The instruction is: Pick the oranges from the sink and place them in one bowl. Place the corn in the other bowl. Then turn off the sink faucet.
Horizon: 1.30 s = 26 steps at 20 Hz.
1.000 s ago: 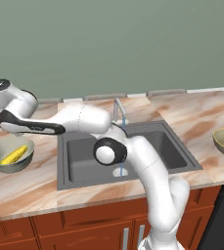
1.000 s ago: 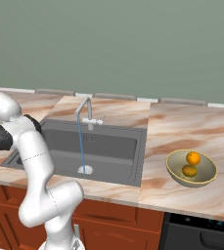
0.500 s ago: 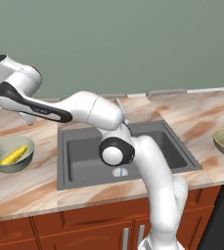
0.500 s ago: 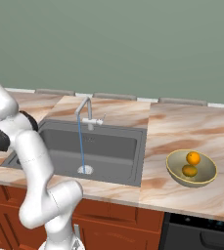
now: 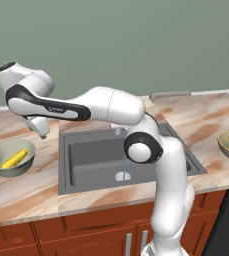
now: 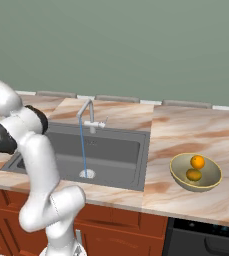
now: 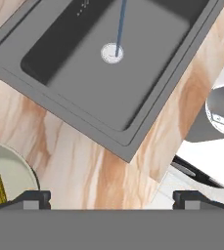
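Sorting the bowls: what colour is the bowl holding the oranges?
Olive-khaki bowl, clearest in the right base view.

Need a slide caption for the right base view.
One bright-orange and one darker fruit sit in the olive-khaki bowl; thin water stream runs from the silver faucet into the dark-grey sink.

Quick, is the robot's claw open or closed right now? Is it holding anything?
Gripper: open, its fingertips stand wide apart, holding nothing.

Even flat rendered light, soft shadows, perhaps slightly soft focus
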Tool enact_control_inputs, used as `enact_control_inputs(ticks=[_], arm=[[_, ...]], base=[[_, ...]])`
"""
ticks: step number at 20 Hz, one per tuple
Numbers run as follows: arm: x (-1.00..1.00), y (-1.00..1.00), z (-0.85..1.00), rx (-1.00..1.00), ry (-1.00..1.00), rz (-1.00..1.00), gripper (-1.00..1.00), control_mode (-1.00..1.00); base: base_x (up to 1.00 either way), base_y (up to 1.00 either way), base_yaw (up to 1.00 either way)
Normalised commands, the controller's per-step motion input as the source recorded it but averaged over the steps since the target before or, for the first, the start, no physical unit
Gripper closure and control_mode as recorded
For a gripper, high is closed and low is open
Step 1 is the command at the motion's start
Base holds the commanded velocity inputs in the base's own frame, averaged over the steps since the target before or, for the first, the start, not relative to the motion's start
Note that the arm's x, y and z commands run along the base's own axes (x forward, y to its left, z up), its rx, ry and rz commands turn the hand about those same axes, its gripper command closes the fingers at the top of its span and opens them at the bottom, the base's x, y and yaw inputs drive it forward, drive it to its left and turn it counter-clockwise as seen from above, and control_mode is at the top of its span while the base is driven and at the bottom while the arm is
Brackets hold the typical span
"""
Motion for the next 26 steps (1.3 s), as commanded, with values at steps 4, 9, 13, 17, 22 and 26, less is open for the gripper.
enact_control_inputs(ticks=[4,9,13,17,22,26], arm=[[-1.00,-1.00,-0.52,0.45,-0.29,0.02,-1.00,-1.00],[-0.91,-1.00,-0.08,0.42,-0.37,0.01,-1.00,-1.00],[-0.38,-1.00,0.74,0.33,-0.18,0.00,-1.00,-1.00],[-0.24,-1.00,1.00,0.32,-0.05,0.00,-1.00,-1.00],[-0.35,-0.94,0.93,0.26,0.00,0.00,-1.00,-1.00],[-0.36,-0.73,0.49,0.07,0.00,0.00,-1.00,-1.00]], base=[[0.00,0.00,0.00],[0.00,0.00,0.00],[0.00,0.00,0.00],[0.00,0.00,0.00],[0.00,0.00,0.00],[0.00,0.00,0.00]])
